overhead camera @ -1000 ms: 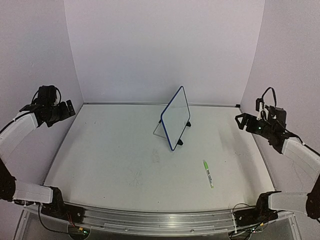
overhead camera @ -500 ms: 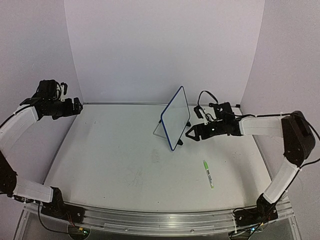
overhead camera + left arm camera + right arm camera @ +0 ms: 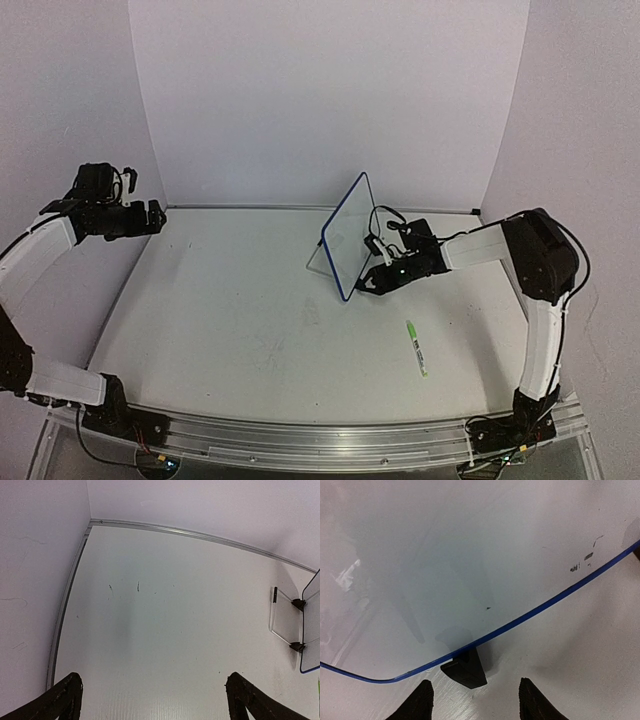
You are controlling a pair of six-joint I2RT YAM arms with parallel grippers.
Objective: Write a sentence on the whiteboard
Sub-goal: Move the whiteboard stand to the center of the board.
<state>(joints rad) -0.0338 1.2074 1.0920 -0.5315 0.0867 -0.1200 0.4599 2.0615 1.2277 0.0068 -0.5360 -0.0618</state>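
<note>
Right gripper (image 3: 476,702) has reached the whiteboard (image 3: 350,235) — fingers apart, empty.

The white left arm (image 3: 35,250) holds its black left gripper (image 3: 155,213) high with jaws spread wide, while the white right arm (image 3: 480,245) stretches forward, its black right gripper (image 3: 368,286) low and parted.

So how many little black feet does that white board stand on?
2, both under the whiteboard: one foot at its far end, the other foot at its near end, just ahead of the open right claw. No more seem hidden.
</note>
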